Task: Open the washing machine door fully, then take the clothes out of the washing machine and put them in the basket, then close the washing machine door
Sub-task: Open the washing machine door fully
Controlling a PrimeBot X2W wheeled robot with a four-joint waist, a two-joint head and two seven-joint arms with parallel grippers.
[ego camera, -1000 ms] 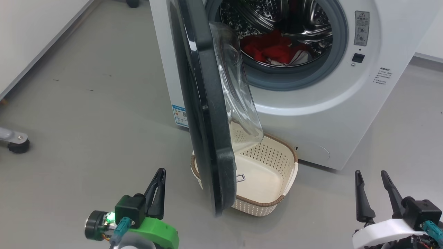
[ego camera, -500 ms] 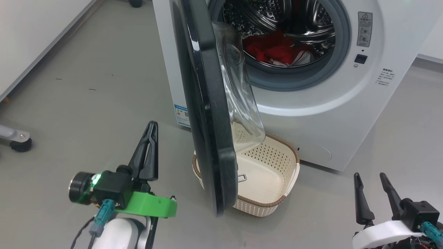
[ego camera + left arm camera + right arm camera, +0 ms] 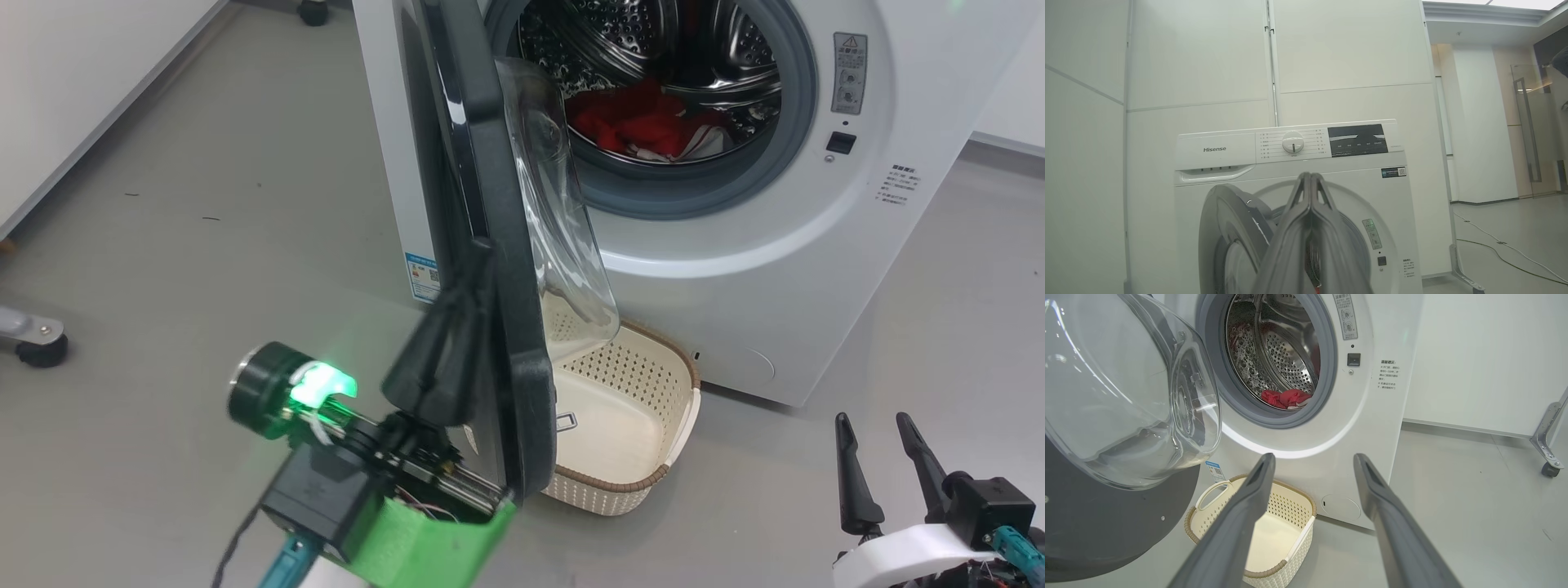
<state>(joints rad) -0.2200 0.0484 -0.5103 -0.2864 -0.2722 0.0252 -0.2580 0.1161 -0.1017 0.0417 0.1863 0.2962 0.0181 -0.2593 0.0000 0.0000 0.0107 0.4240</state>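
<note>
The white washing machine [image 3: 735, 269] has its black washing machine door [image 3: 482, 180] standing partly open, edge-on to me, glass bowl [image 3: 1126, 396] bulging inward. Red clothes [image 3: 637, 122] with white patches lie low in the steel drum, also seen as clothes [image 3: 1286, 398] from the right wrist. The cream basket [image 3: 645, 384] sits empty on the floor under the door. My left gripper [image 3: 483, 247] is shut and empty, raised in front of the door's outer face; touching or not, I cannot tell. My right gripper [image 3: 875, 420] hangs open and empty at the lower right, well short of the basket [image 3: 1290, 506].
A pale wall runs along the left. A wheeled stand foot [image 3: 33, 343] rests on the grey floor at the left, and a metal leg with a caster [image 3: 1549, 457] stands right of the machine. A cable [image 3: 1494, 245] trails across the floor.
My left arm has lifted off the lower left and swung right and up until its shut fingers overlap the door's edge. The right gripper stays put, open.
</note>
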